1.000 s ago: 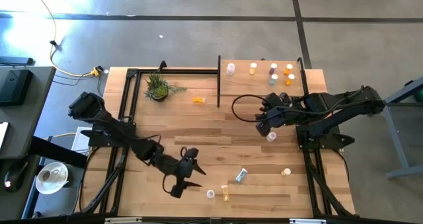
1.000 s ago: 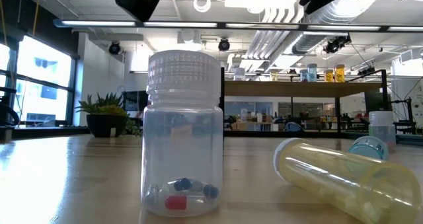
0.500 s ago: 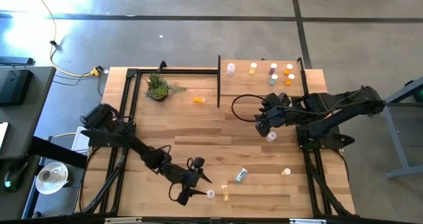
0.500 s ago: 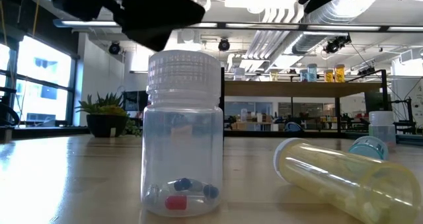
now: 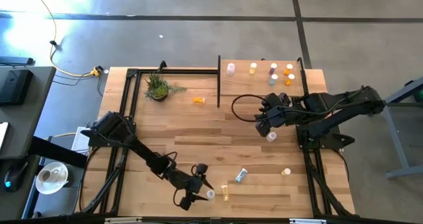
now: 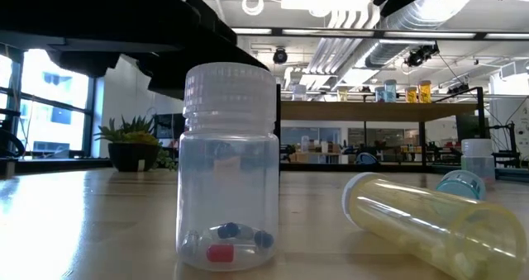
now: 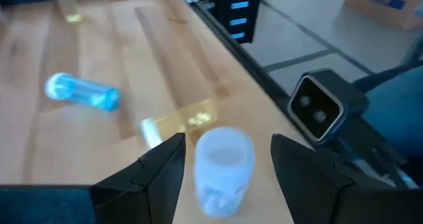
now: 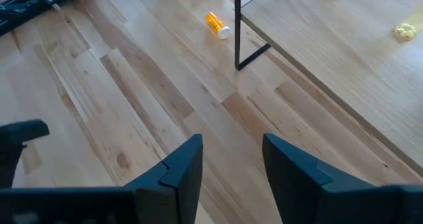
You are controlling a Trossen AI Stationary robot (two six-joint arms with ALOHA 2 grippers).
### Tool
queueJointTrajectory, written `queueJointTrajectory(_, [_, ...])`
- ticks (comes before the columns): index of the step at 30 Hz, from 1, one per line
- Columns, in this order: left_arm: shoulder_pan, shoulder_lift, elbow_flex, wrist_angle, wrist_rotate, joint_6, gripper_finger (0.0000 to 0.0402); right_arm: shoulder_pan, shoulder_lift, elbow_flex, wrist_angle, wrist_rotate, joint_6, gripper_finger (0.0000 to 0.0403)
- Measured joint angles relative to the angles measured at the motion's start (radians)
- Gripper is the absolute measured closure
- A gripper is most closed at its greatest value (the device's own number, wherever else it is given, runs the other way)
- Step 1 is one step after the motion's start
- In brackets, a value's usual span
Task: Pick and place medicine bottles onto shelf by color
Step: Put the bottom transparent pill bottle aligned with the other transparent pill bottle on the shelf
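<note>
Standing on the shelf [image 5: 244, 85]: six bottles [image 5: 273, 67].

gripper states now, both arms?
Left gripper: open, fingers either side of the upright clear white-capped bottle, not gripping.
Right gripper: open, holding nothing.

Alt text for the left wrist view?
The left gripper is open, its fingers either side of an upright clear bottle on the table. A yellow bottle and a blue bottle lie beyond it.
</note>
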Motion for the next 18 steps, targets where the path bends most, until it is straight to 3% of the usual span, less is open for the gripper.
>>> queueJointTrajectory(9, [0.026, 0.051, 0.035, 0.001, 0.078, -0.042, 0.019, 0.0, 0.0, 0.0, 0.002, 0.0, 0.002, 0.0253])
queueJointTrajectory(18, [0.032, 0.068, 0.056, -0.003, 0.081, -0.041, 0.019, 0.0, 0.0, 0.0, 0.006, 0.0, 0.002, 0.0253])
